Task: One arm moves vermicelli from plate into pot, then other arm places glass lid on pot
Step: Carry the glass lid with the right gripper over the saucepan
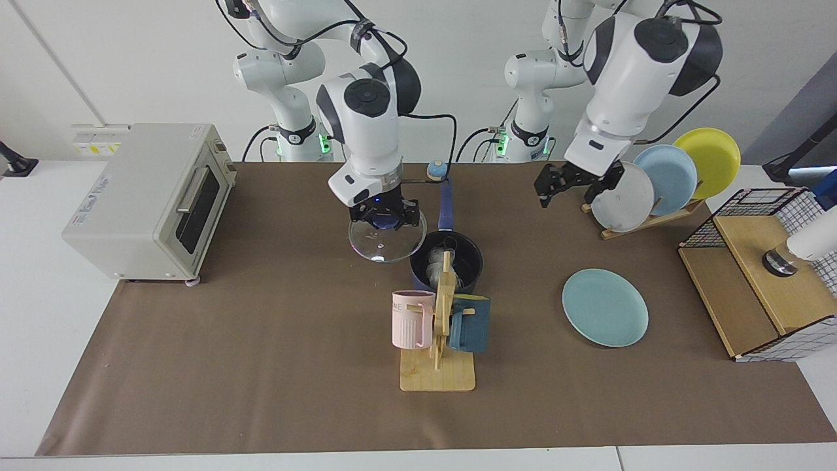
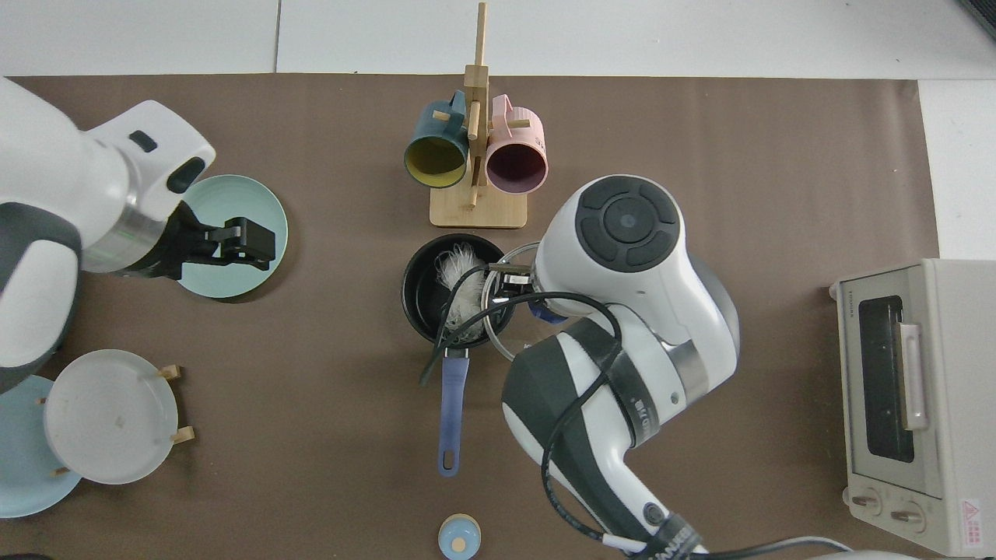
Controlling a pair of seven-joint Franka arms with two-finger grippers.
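**Facing view: lid held beside the pot, noodles inside**

Facing view shows a brown-covered worktop [image 1: 261, 379] with a beige toaster oven [image 1: 147, 199] at its far left and a wire-and-wood basket [image 1: 758, 275] at the far right. The right arm [image 1: 366, 124] reaches in from the far left side, and the right tool [image 1: 384, 216] is clamped on the blue knob of the glass lid [image 1: 386, 243]. That lid hangs off the worktop, tilted, just left of the pot [image 1: 446, 265]; from above, its rim [image 2: 498, 272] overlaps the pot's right edge.

The left arm [image 1: 628, 59] stands raised at the far right. Its left tool [image 1: 574, 185] hovers in front of the plate rack [image 1: 654, 219], fingers apart and holding nothing. From above, this tool [image 2: 249, 241] sits over the right part of the teal plate [image 2: 233, 280].

The teal plate [image 1: 605, 307] lies flat and bare on the worktop, right of the pot and well apart from it. The pot rests near the middle of the worktop with its long blue handle [image 1: 446, 206] pointing to the far side. A wooden mug stand [image 1: 438, 366] with a pink mug [image 1: 412, 318] and a dark blue mug [image 1: 469, 324] stands just in front of the pot, partly hiding it.

The vermicelli [image 2: 455, 292] lies inside the pot [image 2: 424, 295] as a white bundle, with loose strands.
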